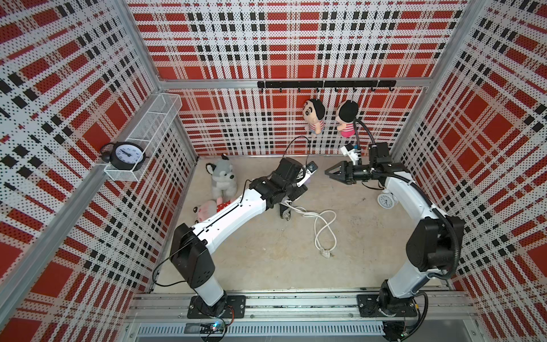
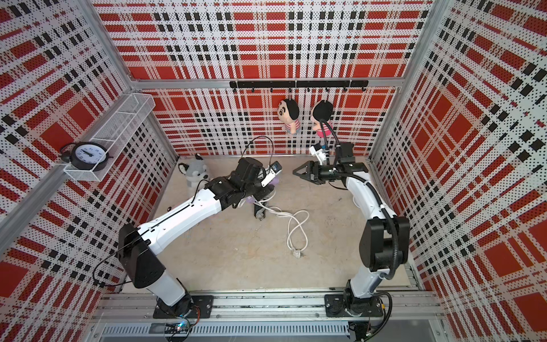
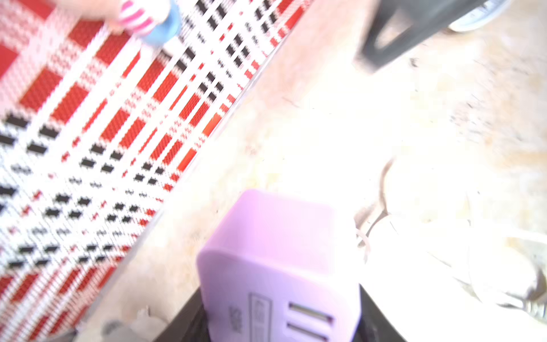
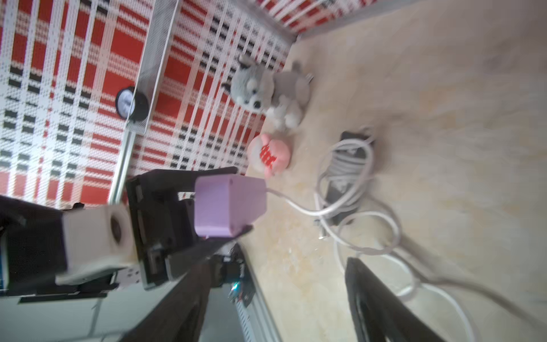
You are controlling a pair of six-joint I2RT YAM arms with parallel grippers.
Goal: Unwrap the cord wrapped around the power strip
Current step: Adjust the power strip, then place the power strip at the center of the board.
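Observation:
A lilac power strip (image 3: pixel 275 260) with two slots on its face sits between the black fingers (image 3: pixel 183 322) of my left gripper (image 3: pixel 278 319), which is shut on it above the floor. From the right wrist, the power strip (image 4: pixel 228 204) shows clamped by the left arm. Its white cord (image 4: pixel 299 208) drops to the floor and lies in loose loops. In both top views the cord (image 1: pixel 322 228) (image 2: pixel 296 228) ends in a plug (image 1: pixel 325 253). My right gripper (image 1: pixel 330 171) hangs open and empty to the right of the left one, apart from the strip.
A black block (image 1: pixel 284 211) with grey cord wound on it lies under the white loops. A husky plush (image 1: pixel 223 180) and pink plush (image 1: pixel 207 211) sit at the left wall. A white clock (image 1: pixel 386 201) stands by the right arm. Two dolls (image 1: pixel 313 115) hang on the back wall.

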